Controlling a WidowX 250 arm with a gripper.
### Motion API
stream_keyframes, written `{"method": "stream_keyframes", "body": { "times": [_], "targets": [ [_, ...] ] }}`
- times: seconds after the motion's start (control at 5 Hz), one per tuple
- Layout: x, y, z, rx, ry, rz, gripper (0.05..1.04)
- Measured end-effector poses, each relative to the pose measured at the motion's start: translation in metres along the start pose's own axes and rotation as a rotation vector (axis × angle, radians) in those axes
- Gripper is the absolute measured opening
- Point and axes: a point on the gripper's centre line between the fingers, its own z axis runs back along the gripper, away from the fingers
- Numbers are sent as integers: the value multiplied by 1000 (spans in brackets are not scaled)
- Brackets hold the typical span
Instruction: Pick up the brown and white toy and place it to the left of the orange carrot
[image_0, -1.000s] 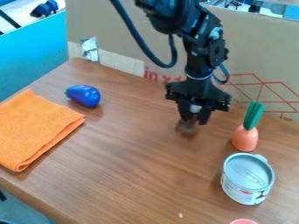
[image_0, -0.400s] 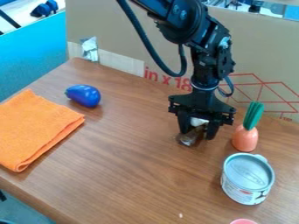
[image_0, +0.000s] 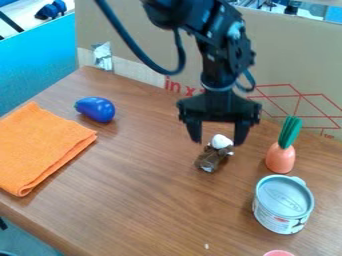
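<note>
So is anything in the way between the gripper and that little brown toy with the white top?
Nothing visible: the open gripper hangs right by the toy, and the carrot and can stand off to one side.

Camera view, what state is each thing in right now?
Gripper, jaws open
Brown-and-white object, lying on the table
Orange cloth, folded
Blue toy eggplant, lying on its side
Toy carrot, standing upright
Tin can, upright, closed

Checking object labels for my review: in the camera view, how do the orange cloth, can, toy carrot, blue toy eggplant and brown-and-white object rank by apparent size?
1. Orange cloth
2. Can
3. Toy carrot
4. Blue toy eggplant and brown-and-white object: too alike to rank
</note>
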Motion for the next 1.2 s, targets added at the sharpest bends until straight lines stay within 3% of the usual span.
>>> {"method": "stream_keyframes", "body": {
  "times": [0.2,0.4,0.6,0.8,1.0,1.2],
  "targets": [
    [3,16,39,-27,-113,56,1005],
    [-4,42,70,87,-155,35,1002],
    [-24,76,71,286,-66,-31,1002],
    [-45,100,65,363,84,-148,1002],
    [-58,109,58,355,158,-205,1002],
    [-71,114,46,344,173,-197,1002]
  ]
}}
